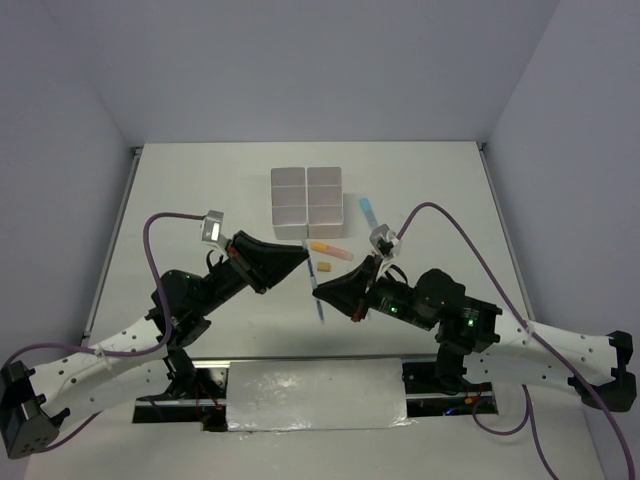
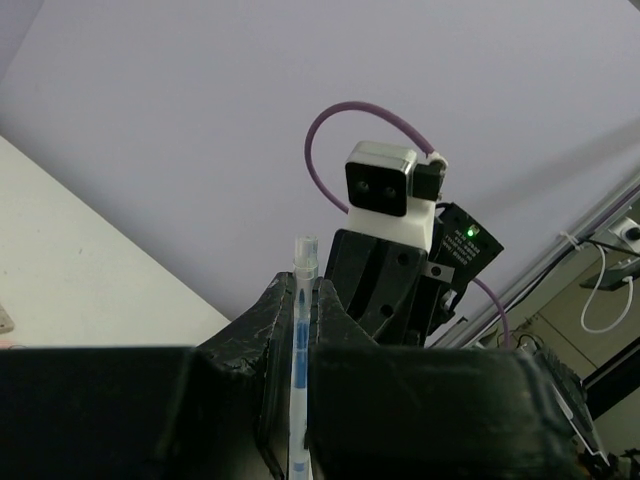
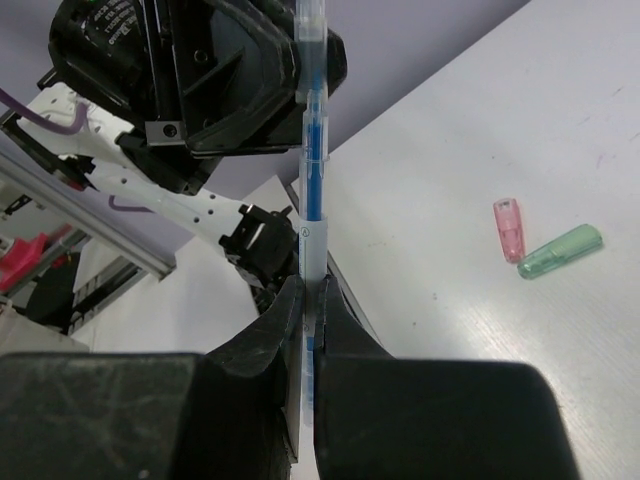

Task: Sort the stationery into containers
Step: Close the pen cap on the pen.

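Pen [image 3: 312,170] in left gripper [image 2: 300,292] and right gripper [image 3: 311,292]

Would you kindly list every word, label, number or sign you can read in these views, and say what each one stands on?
No text reads clearly in any view.
White print on the black housing at the top left of the right wrist view: too blurred to read.
On the blue pen: no legible marking.
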